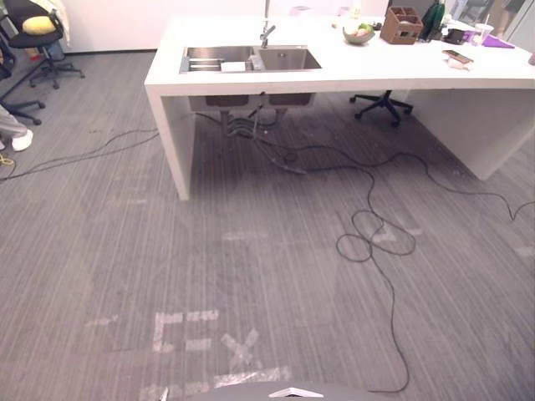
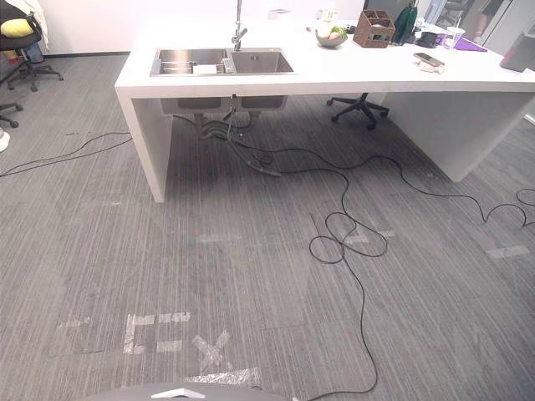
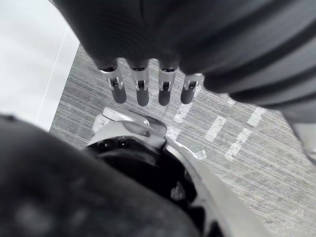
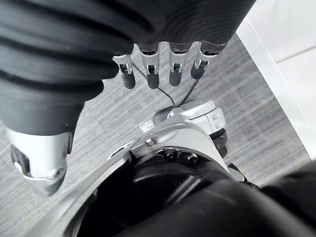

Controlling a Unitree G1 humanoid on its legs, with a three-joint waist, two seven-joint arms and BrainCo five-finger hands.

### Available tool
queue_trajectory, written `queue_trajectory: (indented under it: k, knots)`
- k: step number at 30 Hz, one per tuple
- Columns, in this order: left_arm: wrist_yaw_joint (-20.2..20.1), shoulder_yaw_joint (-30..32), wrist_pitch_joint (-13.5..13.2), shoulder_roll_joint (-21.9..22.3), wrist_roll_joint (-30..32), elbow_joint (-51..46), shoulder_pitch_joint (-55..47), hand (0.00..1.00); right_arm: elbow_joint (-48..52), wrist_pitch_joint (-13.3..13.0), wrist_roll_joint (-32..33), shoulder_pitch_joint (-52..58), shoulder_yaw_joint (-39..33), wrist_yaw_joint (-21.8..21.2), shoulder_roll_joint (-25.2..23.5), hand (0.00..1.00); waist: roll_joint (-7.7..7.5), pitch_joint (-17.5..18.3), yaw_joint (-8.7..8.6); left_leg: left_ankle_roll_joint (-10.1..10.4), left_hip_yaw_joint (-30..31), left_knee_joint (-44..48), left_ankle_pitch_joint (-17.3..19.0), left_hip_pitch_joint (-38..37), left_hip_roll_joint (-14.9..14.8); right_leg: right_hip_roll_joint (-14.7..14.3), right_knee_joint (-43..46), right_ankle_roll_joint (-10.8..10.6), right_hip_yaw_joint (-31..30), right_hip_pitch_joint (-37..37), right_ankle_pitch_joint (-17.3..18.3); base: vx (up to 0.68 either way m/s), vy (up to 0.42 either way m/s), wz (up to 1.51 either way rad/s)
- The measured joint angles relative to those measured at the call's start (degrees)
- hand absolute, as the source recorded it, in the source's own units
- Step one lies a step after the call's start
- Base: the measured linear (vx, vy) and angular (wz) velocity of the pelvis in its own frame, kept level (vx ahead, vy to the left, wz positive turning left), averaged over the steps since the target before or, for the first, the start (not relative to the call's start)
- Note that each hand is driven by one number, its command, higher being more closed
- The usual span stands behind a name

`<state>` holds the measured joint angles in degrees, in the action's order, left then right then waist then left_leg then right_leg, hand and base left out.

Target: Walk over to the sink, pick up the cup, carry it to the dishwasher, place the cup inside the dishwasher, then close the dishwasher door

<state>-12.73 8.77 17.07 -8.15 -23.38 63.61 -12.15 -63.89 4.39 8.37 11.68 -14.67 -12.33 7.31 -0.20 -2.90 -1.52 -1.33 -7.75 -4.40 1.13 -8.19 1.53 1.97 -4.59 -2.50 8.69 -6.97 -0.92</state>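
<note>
A steel double sink [image 1: 251,58] with a tall faucet [image 1: 266,33] is set into the near left end of a long white counter [image 1: 334,75], a few steps ahead across grey carpet. A small white item [image 1: 233,66] lies in the left basin, by the divider; I cannot tell what it is. My left hand [image 3: 140,86] hangs down by my side over the carpet, its fingers straight and holding nothing. My right hand [image 4: 153,74] hangs the same way on the other side, fingers straight and empty.
A black cable [image 1: 376,242] loops over the carpet between me and the counter. White tape marks [image 1: 201,330] lie close in front. On the counter stand a fruit bowl [image 1: 359,33], a wooden box [image 1: 401,25] and a pale cup [image 2: 454,37]. Office chairs [image 1: 38,42] stand far left.
</note>
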Motion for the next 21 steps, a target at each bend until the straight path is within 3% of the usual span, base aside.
queue_trajectory:
  k: [2,4,9,21]
  knots:
    - [0.0,0.0,-1.3,0.2,0.2,-0.1,0.1,0.0,0.3,-2.6,-3.6,-1.8,0.1,0.5,-0.1,0.0,0.08,-0.3,0.01,0.0,0.1,0.0,-0.2,0.0,0.0,0.0,0.0,0.0,0.1,0.0,0.0,-0.06,-0.025,0.02]
    - [0.0,0.0,-2.3,0.2,1.3,-0.1,0.1,0.0,0.7,-2.9,-3.8,-2.6,0.4,0.3,-0.1,0.0,0.04,-0.4,0.03,0.0,0.6,-0.1,-0.4,0.0,0.1,0.1,0.0,0.0,0.8,-0.1,0.0,-0.09,-0.033,0.15]
    - [1.1,-0.1,-5.0,0.7,3.4,-1.4,0.1,0.0,2.2,-1.3,-3.0,-3.4,1.1,-1.7,0.2,0.0,-0.19,-0.9,0.51,-0.1,1.4,-0.5,-1.1,0.1,0.1,0.1,0.1,0.0,1.7,-0.2,0.4,-0.08,-0.03,0.1]
    - [3.7,0.2,-6.5,0.9,5.6,-1.3,0.1,0.0,2.0,-1.6,-0.8,-4.1,2.6,-3.8,0.5,0.0,-0.58,-1.1,0.13,-0.1,2.5,-0.5,-1.1,0.1,0.5,0.6,-0.2,0.0,3.4,-0.9,0.3,-0.02,-0.012,0.05]
